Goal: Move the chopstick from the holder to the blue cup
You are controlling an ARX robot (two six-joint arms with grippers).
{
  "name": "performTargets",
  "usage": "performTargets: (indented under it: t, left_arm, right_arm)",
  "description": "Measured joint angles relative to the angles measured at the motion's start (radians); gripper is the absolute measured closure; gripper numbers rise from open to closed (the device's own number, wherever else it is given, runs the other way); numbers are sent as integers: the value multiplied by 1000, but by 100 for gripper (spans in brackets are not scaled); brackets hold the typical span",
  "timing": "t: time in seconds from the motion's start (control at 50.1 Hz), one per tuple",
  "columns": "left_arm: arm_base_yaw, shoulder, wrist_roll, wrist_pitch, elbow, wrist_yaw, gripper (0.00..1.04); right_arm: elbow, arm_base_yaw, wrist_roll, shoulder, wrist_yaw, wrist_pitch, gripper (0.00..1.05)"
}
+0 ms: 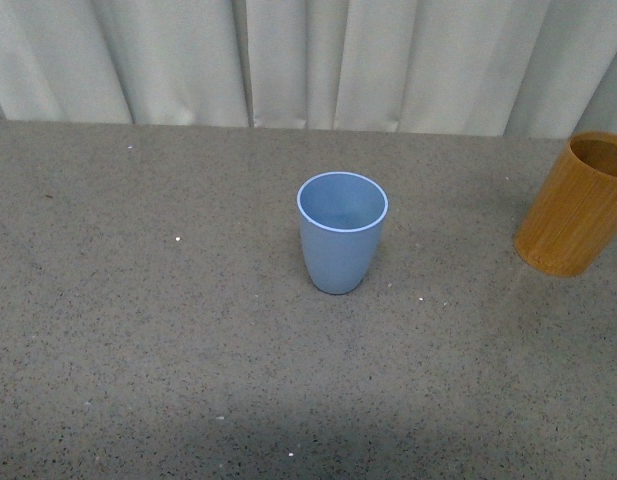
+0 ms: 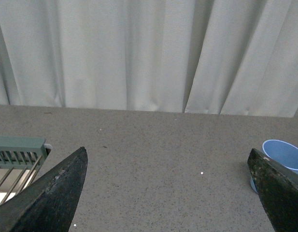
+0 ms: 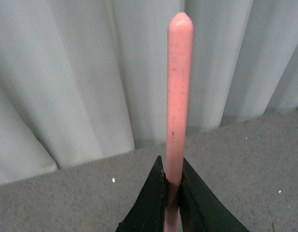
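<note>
The blue cup (image 1: 342, 232) stands upright and empty in the middle of the grey table; its rim also shows in the left wrist view (image 2: 284, 154). The brown wooden holder (image 1: 578, 205) stands at the right edge of the front view, with a hint of pink at its rim. Neither arm shows in the front view. In the right wrist view my right gripper (image 3: 172, 179) is shut on the pink chopstick (image 3: 179, 87), which stands up past the fingertips against the curtain. My left gripper (image 2: 168, 166) is open and empty above the table, left of the cup.
A pale curtain (image 1: 308, 60) hangs along the table's far edge. A green slatted rack (image 2: 16, 154) shows beside my left gripper in the left wrist view. The speckled grey tabletop (image 1: 168, 330) spreads around the cup.
</note>
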Motion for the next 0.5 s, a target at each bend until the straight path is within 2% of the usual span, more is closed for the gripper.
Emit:
performTargets:
  t: [0.34,0.499]
  left_arm:
    - [0,0,0,0,0,0,7]
    - [0,0,0,0,0,0,7]
  right_arm:
    - [-66,9,-18,-239,13,-11,101]
    - [-66,84,14,-346,19,-68,101]
